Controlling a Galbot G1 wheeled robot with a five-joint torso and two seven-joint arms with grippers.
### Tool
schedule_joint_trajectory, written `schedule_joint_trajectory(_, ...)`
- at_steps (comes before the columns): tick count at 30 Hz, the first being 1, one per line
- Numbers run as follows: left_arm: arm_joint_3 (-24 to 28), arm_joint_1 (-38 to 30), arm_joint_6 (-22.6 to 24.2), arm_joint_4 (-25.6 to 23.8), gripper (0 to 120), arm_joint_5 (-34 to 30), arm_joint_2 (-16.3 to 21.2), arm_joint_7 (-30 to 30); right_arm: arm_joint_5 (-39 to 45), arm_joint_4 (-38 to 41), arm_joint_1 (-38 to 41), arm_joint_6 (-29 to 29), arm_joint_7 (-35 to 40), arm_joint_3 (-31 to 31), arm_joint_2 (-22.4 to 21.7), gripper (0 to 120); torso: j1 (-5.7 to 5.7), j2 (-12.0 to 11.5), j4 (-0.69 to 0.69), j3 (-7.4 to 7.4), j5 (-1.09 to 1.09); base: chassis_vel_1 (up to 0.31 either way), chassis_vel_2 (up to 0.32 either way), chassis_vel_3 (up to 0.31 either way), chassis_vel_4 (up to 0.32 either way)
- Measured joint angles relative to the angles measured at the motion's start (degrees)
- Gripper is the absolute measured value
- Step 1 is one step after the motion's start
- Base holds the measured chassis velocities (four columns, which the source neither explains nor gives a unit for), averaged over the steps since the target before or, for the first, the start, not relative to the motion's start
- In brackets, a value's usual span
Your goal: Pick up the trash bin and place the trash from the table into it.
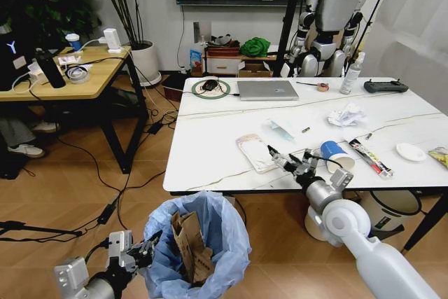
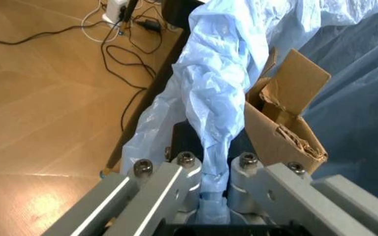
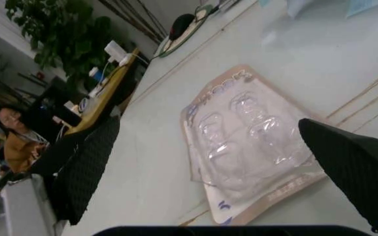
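Observation:
The trash bin [image 1: 210, 239], lined with a crinkled light-blue bag, hangs low in front of the white marble table [image 1: 210, 166]. A crumpled brown cardboard box [image 1: 190, 243] stands inside it. My left gripper [image 1: 145, 253] is shut on the bag's bunched rim; in the left wrist view its fingers [image 2: 182, 172] pinch the blue plastic [image 2: 218, 93] beside the cardboard box [image 2: 284, 118]. My right gripper [image 1: 276, 159] hovers open just above the table, at the edge of the flat clear package [image 1: 253, 152]. In the right wrist view the package [image 3: 248, 142] lies between the black pads [image 3: 356, 172]. A blue cup [image 1: 334, 153], a tissue wad [image 1: 348, 114] and a wrapper [image 1: 369, 157] lie to the right.
A laptop [image 1: 267, 89], black remote [image 1: 386, 86], white bottle [image 1: 350, 75] and mouse on a round mat [image 1: 210, 87] sit at the table's far side. A white bucket [image 1: 388, 211] stands under the table. A wooden desk [image 1: 70, 75] is at left, with cables across the floor.

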Motion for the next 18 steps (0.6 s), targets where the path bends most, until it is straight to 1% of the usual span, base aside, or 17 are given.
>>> schedule_joint_trajectory(6, -0.17, 0.12, -0.02, 0.06, 0, 0.0, -0.11, -0.05, 1.07, -0.22, 0.44, 0.02, 0.64, -0.5, 0.23, 100, 0.0, 0.0, 0.0, 0.0, 0.0, 0.0, 0.0, 0.0, 0.0)
schedule_joint_trajectory(9, -0.17, 0.19, -0.02, 0.06, 0, 0.0, -0.12, -0.07, 2.16, 1.45, 0.0, -0.04, 1.29, -0.49, 0.2, 100, 0.0, 0.0, 0.0, 0.0, 0.01, 0.0, 0.0, 0.0, 0.0)
schedule_joint_trajectory(14, -0.51, 0.25, -0.06, 0.14, 0, -0.13, 0.2, -0.17, 5.84, 8.14, -2.55, -0.31, 1.79, -1.58, -0.35, 100, 0.0, 0.0, -0.01, 0.0, -0.01, 0.0, 0.0, 0.0, 0.0)
schedule_joint_trajectory(18, -1.05, 0.66, -0.07, -0.15, 0, -0.3, 0.38, -0.27, 8.76, 9.69, -2.47, -0.39, 2.01, -3.48, -0.38, 100, 0.0, 0.0, -0.01, 0.0, -0.01, 0.0, 0.0, 0.0, 0.0)
